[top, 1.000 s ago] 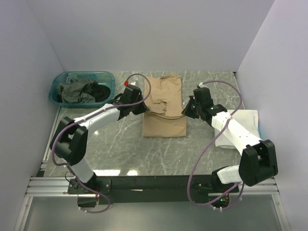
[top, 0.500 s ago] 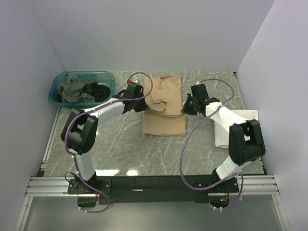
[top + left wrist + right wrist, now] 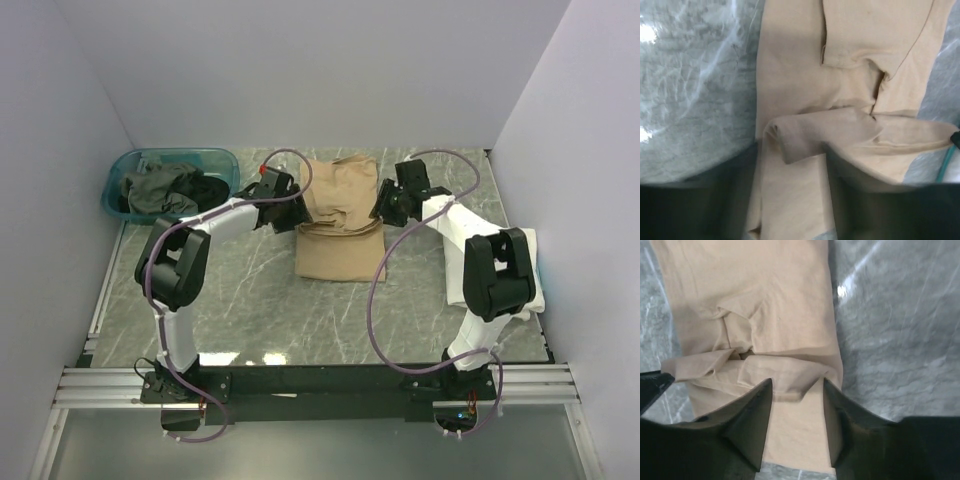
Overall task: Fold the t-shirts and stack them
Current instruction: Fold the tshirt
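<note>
White t-shirt [image 3: 538,285], folded, seen at right tabletop edge. Tan t-shirt [image 3: 340,250] laid mid-tabletop toward far edge, partly folded. Left jaws and right jaws held apart over its side edges, nothing clamped. Fold step judged in hand; regrip of turned-over corners called for. Grey-green t-shirt [image 3: 155,190] and black t-shirt [image 3: 208,190] heaped in tub [image 3: 180,152], far left corner.

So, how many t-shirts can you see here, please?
4: tan shirt mid-table, white shirt at the right edge, grey-green shirt and black shirt in the tub; more may hide there.
</note>
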### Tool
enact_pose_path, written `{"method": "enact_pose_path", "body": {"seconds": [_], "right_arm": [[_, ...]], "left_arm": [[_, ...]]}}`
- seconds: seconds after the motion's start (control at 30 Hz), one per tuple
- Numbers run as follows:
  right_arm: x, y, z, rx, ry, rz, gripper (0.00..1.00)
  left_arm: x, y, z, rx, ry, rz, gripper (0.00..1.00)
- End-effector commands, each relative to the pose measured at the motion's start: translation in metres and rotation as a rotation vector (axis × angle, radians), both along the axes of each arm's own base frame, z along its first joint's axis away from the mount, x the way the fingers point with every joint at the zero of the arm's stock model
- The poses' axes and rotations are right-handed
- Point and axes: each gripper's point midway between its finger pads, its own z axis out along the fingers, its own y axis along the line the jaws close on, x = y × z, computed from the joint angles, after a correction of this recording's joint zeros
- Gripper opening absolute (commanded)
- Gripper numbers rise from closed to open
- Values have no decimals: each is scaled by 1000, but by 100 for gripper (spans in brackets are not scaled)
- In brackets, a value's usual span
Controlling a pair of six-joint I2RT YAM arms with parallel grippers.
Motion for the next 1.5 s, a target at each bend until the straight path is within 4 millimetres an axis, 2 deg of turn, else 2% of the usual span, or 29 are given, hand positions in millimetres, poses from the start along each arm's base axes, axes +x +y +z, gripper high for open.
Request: {"method": "enact_pose_path", "body": {"seconds": [0.0, 0.03, 0.07, 0.1, 0.13, 0.17, 0.2, 0.23, 0.27, 0.3, 0.33, 0.37, 0.4, 0.43, 0.47, 0.5, 0.53, 0.6, 0.63, 0.67, 0.73, 0.87, 1.0, 1.1, 1.17, 1.27, 1.3, 1.37, 1.47], "right_arm": [[15, -6, 26, -19, -60, 9, 54], [14, -7, 31, -22, -66, 9, 63], [11, -9, 34, -26, -69, 8, 68], [8, -9, 36, -29, -70, 10, 75], [3, -11, 46, -23, -92, 9, 82], [-5, -12, 43, -23, -85, 13, 83], [-10, -13, 45, -19, -92, 12, 83], [-15, -13, 57, -12, -121, 12, 84], [-27, -13, 49, -7, -105, 23, 84], [-33, -8, 51, 16, -114, 46, 85], [-41, -5, 59, 36, -138, 63, 86], [-55, 0, 47, 39, -115, 92, 86], [-61, 4, 45, 46, -116, 109, 86], [-70, 8, 44, 53, -116, 127, 87], [-81, 8, 32, 45, -89, 132, 87], [-90, 13, 27, 41, -80, 147, 87], [-96, 13, 27, 39, -86, 149, 87], [-115, 11, 10, 36, -49, 142, 87], [-120, 10, 14, 45, -69, 139, 87], [-132, 6, 2, 39, -45, 127, 87], [-139, 0, 3, 42, -64, 103, 87], [-155, -12, -18, 9, -15, 62, 87], [-156, -9, -29, 27, 6, 60, 85], [-151, -10, -31, 14, 15, 50, 83], [-149, -12, -35, 4, 26, 39, 82], [-147, -10, -39, 14, 40, 35, 81], [-146, -9, -39, 18, 38, 36, 80], [-147, -8, -44, 20, 52, 38, 78], [-148, -5, -49, 33, 67, 46, 69]], "left_arm": [[18, -4, 39, -41, -90, -1, 67], [17, -4, 49, -52, -106, 2, 74], [15, -4, 56, -63, -118, 2, 78], [9, -2, 55, -69, -113, -1, 92], [4, -2, 72, -93, -146, -3, 99], [1, -1, 78, -109, -163, 3, 99], [-9, 5, 72, -105, -147, 10, 100], [-15, 8, 84, -121, -166, 20, 100], [-21, 10, 85, -124, -166, 24, 100], [-34, 17, 73, -111, -139, 30, 100], [-42, 19, 83, -128, -154, 38, 99], [-50, 20, 82, -132, -152, 35, 100], [-64, 26, 67, -120, -120, 39, 99], [-72, 29, 74, -134, -137, 43, 99], [-80, 30, 73, -140, -131, 44, 99], [-92, 36, 59, -129, -108, 50, 99], [-98, 38, 67, -148, -124, 56, 99], [-115, 40, 54, -146, -101, 48, 99], [-119, 37, 58, -168, -114, 41, 99], [-126, 32, 56, -174, -113, 21, 100], [-133, 28, 46, -179, -97, 8, 99], [-136, 21, 25, -156, -54, -9, 99], [-127, 18, 6, -111, -22, -3, 82], [-124, 11, 1, -102, -15, -27, 74], [-125, 8, -11, -82, 16, -36, 69], [-125, 8, -26, -56, 52, -29, 54], [-127, 10, -30, -51, 62, -27, 49], [-127, 12, -38, -36, 74, -12, 46], [-128, 15, -50, -4, 104, -5, 34]]}}
